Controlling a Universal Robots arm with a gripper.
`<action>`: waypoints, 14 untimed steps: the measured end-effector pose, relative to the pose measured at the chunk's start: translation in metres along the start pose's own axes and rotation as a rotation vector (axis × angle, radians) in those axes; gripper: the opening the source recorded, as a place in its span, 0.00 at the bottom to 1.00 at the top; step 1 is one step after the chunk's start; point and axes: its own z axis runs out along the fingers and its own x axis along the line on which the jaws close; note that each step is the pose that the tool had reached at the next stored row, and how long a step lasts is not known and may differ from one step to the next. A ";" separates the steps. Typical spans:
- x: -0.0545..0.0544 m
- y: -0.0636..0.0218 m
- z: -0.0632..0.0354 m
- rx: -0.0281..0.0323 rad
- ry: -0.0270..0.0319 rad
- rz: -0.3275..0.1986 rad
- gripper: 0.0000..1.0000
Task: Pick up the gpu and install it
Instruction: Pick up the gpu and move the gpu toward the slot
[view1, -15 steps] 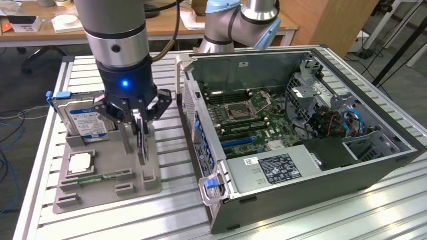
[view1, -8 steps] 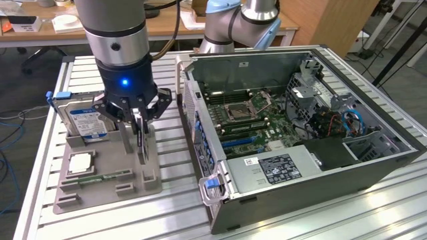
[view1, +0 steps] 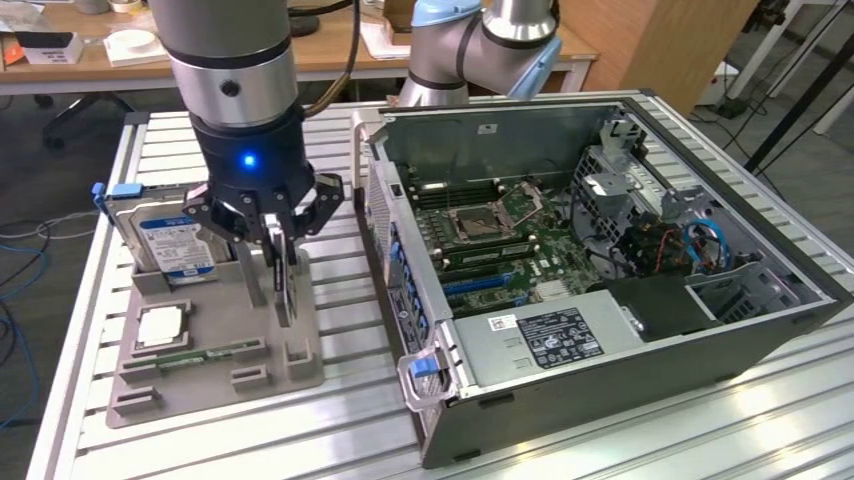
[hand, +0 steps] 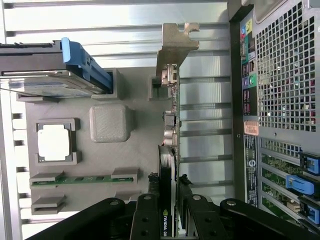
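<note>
Exterior view first: the gripper (view1: 276, 240) is down over the grey tray (view1: 214, 385) on the desk (view1: 694, 440), its fingers clenched on the graphics card (view1: 283, 290), which hangs on edge out of its slot, above the tray. The card looks clear of the tray, already lifted. The open computer case (view1: 747, 350) waits at the exterior view's right, and no card looks fitted on the motherboard (view1: 494, 235). Over to the wrist view: the graphics card (hand: 170, 150) runs edge-on away from the gripper (hand: 169, 195), a finger pressed to each face, and its silver bracket (hand: 175, 45) is at the far end. So the grasp and lift are made; carrying it to the case and installing are left.
</note>
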 end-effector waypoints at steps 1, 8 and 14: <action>0.000 0.0000 -0.0005 0.0001 0.0001 0.000 0.26; 0.000 0.0001 -0.0038 0.0002 0.0002 0.000 0.26; 0.000 0.0003 -0.0069 0.0001 0.0002 0.000 0.26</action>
